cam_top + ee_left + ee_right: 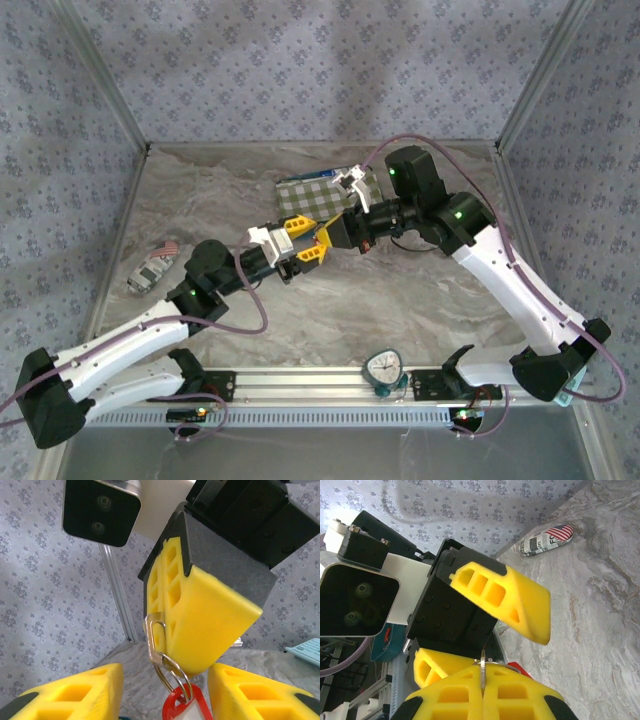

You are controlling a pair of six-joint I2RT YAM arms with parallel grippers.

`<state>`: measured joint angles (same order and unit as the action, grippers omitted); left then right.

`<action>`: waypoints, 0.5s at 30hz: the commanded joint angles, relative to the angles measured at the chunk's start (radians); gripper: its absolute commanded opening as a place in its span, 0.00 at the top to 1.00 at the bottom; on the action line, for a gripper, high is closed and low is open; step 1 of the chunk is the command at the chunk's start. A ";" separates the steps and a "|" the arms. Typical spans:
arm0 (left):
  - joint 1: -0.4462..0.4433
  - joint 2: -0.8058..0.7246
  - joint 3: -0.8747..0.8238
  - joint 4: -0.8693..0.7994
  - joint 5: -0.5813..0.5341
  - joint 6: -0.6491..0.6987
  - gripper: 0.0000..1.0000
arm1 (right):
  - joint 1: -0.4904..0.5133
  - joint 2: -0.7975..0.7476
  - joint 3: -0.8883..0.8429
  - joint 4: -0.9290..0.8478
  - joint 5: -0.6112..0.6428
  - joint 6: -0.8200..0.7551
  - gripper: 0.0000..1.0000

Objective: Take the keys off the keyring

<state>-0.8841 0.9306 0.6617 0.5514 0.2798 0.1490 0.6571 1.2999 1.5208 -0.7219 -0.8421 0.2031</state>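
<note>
My right gripper [483, 680] is shut on a silver metal clip, gripped edge-on between its yellow fingers. From the clip hang a wire keyring [175, 676] and a red tag [187, 706]. My left gripper [166, 682] is open, one yellow finger on each side of the ring and tag, touching neither. In the right wrist view the keyring [496, 663] and the red tag [521, 669] peek over my shut fingers, with the left gripper's fingers [505, 597] spread wide beyond. In the top view both grippers, left [298, 246] and right [328, 240], meet nose to nose above mid-table.
A soft pouch [155, 266] with a flag print lies at the left. A green checked cloth [325, 195] is at the back behind the grippers. A small dial timer [383, 368] stands on the front rail [300, 382]. Patterned walls enclose the marble table.
</note>
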 commanded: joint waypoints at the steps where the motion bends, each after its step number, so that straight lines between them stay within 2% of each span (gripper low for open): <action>1: -0.006 0.009 0.035 0.045 0.012 0.011 0.55 | 0.006 -0.012 -0.004 0.022 -0.029 0.022 1.00; 15: -0.007 -0.006 0.031 0.037 -0.005 0.009 0.73 | -0.005 -0.024 -0.017 0.050 -0.045 0.038 1.00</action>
<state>-0.8841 0.9436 0.6636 0.5537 0.2790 0.1501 0.6559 1.2984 1.5105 -0.6880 -0.8536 0.2207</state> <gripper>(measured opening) 0.276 0.052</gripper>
